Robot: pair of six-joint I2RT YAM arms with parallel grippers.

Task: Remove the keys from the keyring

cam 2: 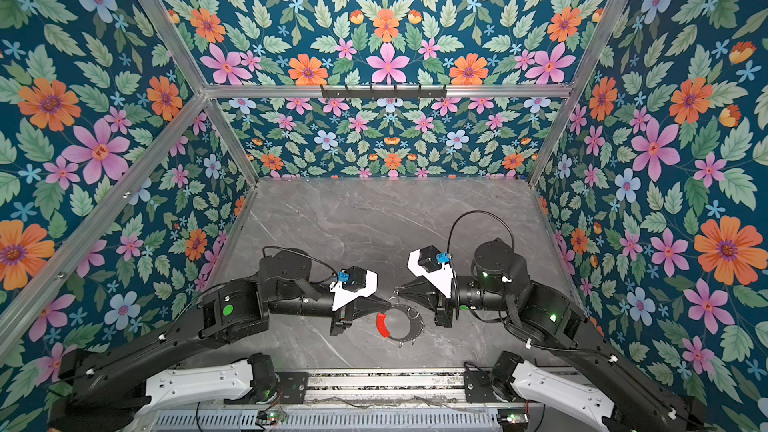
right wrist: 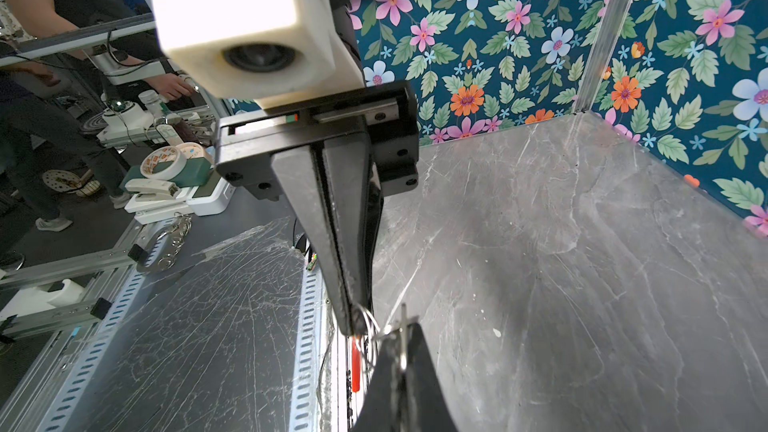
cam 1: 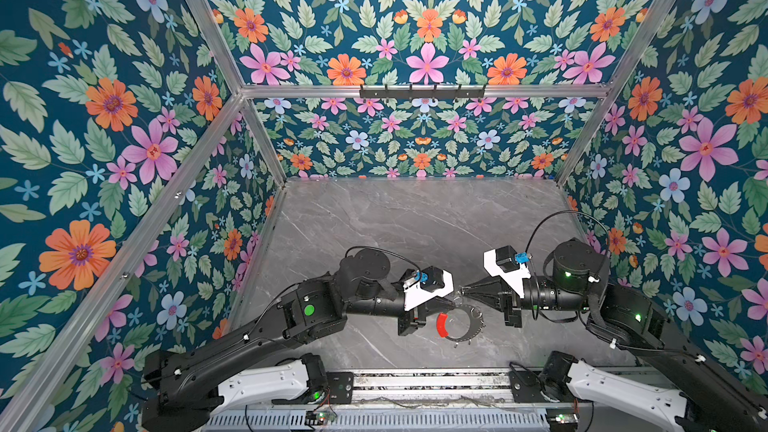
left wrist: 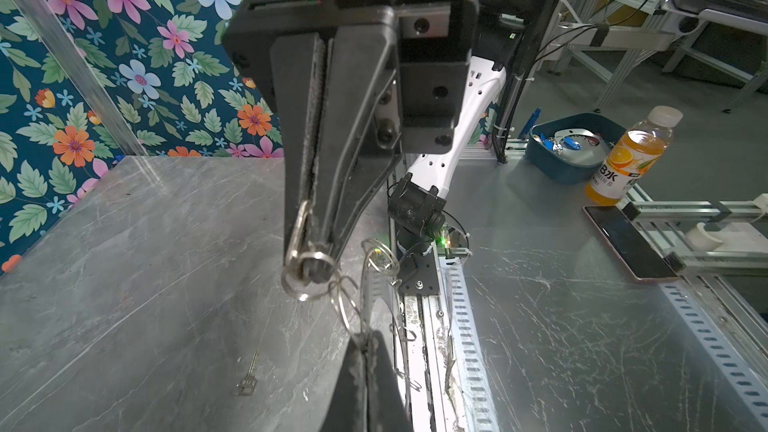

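Grey marbled surface [cam 1: 415, 222] lies below; left claw [cam 2: 386, 305] is shut on the keyring [cam 1: 441, 324], hoop just beneath its tip; right claw [cam 2: 398, 288], opposite and nearly touching, pinches a split ring [left wrist: 307, 274]; unthreading seems in hand; next needs a steady sideways pull.

Both top views: taken from high above the near edge of the desk [cam 1: 415, 218], tilted down and forward, side by side; nearly identical ground is covered. Wrist views: mounted close behind each claw, aimed along its fingers, faced toward each other well above the desk. Left claw [cam 1: 454, 304], right claw [cam 1: 464, 288] and keyring [cam 1: 441, 324] are shared by all four.
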